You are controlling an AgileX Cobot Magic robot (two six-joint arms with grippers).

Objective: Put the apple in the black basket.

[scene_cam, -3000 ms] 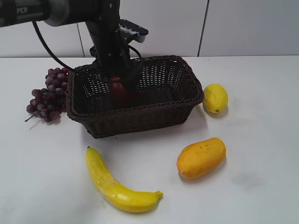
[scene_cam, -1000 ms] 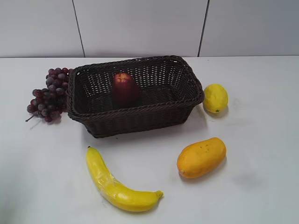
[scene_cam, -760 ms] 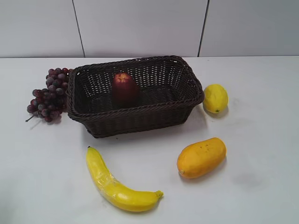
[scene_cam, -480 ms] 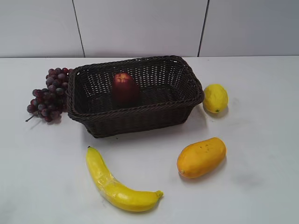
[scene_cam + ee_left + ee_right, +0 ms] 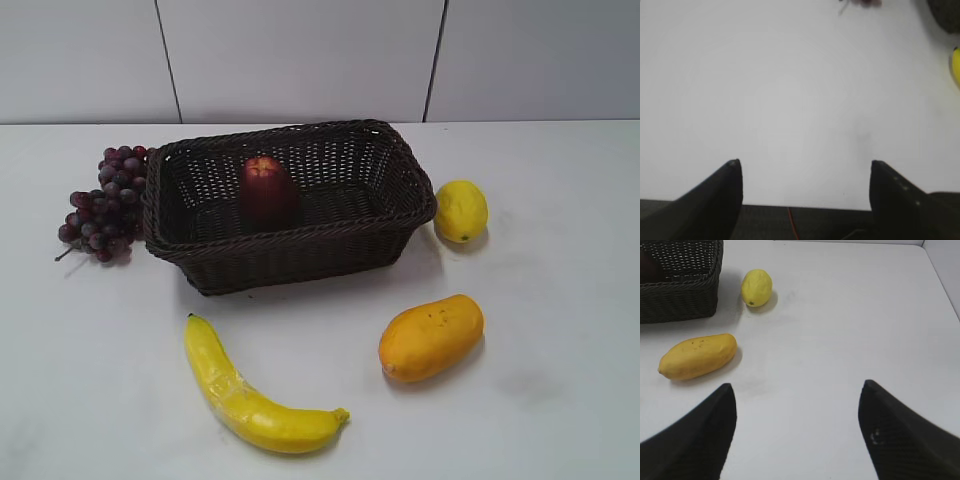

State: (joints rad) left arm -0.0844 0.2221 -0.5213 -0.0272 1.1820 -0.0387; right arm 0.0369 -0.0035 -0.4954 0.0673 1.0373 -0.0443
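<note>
The dark red apple (image 5: 267, 190) sits upright inside the black basket (image 5: 300, 243), left of its middle, with its yellowish stem dimple up. No arm shows in the exterior view. My left gripper (image 5: 805, 162) is open and empty over bare white table near its front edge. My right gripper (image 5: 797, 386) is open and empty over white table, right of the basket's corner (image 5: 680, 300).
Purple grapes (image 5: 100, 205) lie against the basket's left side. A lemon (image 5: 461, 210) lies right of the basket, a mango (image 5: 431, 336) in front right, a banana (image 5: 250, 395) in front. The lemon (image 5: 756, 287) and mango (image 5: 697, 356) also show in the right wrist view.
Three seconds ago the left arm was over the basket at the apple. It has since withdrawn from the exterior view, leaving the apple in the basket. The fruit and basket have not moved in the last second, but my left gripper is still moving.
</note>
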